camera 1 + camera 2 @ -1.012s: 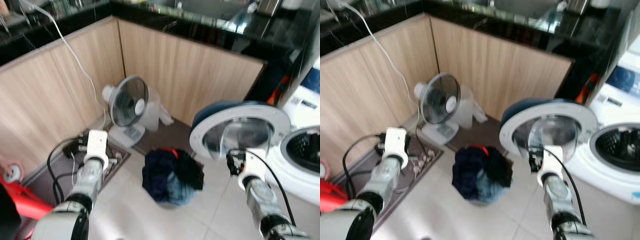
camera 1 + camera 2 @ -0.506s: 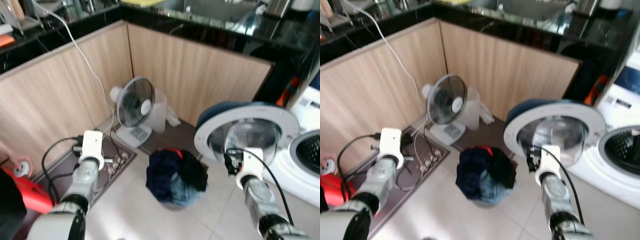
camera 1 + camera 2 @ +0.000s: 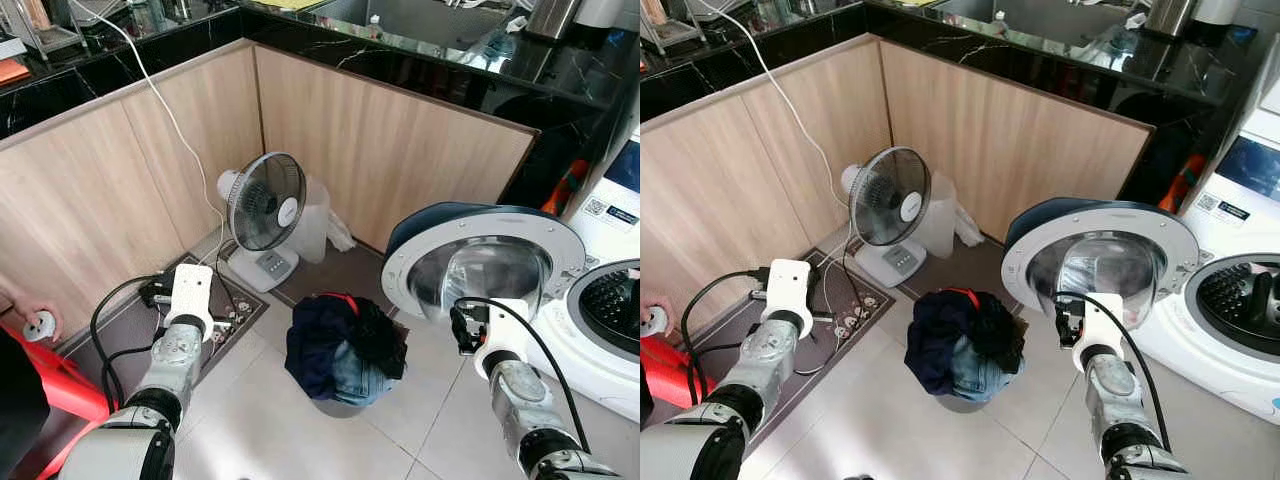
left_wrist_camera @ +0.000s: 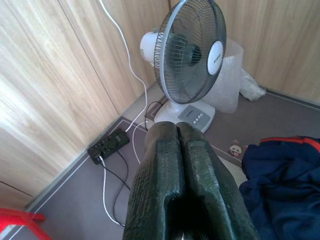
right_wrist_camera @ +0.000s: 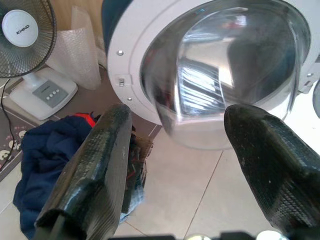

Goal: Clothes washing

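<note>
The right gripper [image 5: 175,175] is held with its fingers spread wide and empty, while the left gripper [image 4: 182,165] is seen with its fingers pressed together, gripping nothing. For a clean pick, the open fingers are best lowered over the top of the clothes pile [image 3: 345,345] and closed on a thick fold. The pile lies on the floor below and beside the open washer door [image 3: 485,265], between the two grippers, touched by neither.
</note>
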Controlling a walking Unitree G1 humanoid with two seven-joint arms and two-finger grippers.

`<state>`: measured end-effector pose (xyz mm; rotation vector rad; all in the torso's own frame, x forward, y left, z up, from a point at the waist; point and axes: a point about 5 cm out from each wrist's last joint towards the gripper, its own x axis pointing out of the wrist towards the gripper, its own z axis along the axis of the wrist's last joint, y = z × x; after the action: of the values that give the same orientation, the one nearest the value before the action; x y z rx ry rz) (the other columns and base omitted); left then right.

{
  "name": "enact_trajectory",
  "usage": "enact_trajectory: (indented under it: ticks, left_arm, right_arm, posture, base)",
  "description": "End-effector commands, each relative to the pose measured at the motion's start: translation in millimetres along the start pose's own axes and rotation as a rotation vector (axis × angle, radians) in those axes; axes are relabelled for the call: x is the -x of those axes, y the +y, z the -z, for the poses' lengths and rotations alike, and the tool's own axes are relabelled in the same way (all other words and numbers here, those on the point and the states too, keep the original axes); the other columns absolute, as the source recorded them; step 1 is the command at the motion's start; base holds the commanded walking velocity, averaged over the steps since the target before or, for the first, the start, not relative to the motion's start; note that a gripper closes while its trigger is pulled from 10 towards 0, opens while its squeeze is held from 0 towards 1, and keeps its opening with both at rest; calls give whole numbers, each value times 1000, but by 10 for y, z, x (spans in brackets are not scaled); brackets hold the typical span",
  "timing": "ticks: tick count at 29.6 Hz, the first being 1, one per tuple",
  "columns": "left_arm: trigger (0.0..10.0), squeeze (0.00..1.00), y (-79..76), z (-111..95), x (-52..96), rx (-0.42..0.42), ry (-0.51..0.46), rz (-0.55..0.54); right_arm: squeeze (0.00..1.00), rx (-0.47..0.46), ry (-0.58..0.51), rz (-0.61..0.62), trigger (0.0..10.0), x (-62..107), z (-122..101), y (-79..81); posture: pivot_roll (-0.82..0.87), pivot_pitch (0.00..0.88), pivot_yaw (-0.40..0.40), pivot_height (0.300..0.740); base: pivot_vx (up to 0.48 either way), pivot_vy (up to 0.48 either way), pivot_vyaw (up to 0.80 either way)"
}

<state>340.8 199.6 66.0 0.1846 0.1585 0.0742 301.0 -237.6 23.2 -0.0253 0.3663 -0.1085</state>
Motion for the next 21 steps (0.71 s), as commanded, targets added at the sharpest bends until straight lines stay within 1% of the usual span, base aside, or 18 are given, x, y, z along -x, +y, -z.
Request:
enact_trajectory:
  ticks: [1,9,12,13,14,16,18,21]
  left_arm:
    - [10000,0,-28,42,18,3,15,11]
    - [10000,0,-28,29,12,-5,11,14]
    - [10000,0,-27,32,11,-36,16,12]
    - [10000,0,-35,33,9,-61,19,14]
    - [10000,0,-35,33,9,-61,19,14]
    - [10000,0,-35,34,11,-45,17,12]
    - [10000,0,-16,26,12,14,8,-2]
    - [10000,0,-15,23,10,7,8,-3]
  right_arm:
    - [0,-3,10,13,10000,6,12,-39]
    - [0,-6,2,19,10000,4,-1,-43]
    - [0,-2,1,20,10000,5,-1,-45]
    - [0,-1,1,21,10000,5,-2,-48]
    - [0,-1,1,21,10000,5,-2,-48]
    - [0,-2,1,22,10000,6,-2,-53]
    - [0,-2,2,23,10000,9,4,-55]
    - [0,-2,4,23,10000,11,10,-55]
  posture:
    - [32,88,-20,740]
    - [34,103,-21,740]
    - [34,103,-21,740]
    - [33,108,-21,740]
    - [33,108,-21,740]
    - [33,108,-21,740]
    - [33,108,-21,740]
    - [32,111,-22,740]
  base:
    - [0,0,0]
    - [0,0,0]
    - [0,0,-800]
    - [0,-480,-800]
    - [0,-480,-800]
    - [0,-480,-800]
    - [0,0,-800]
    - [0,0,-800]
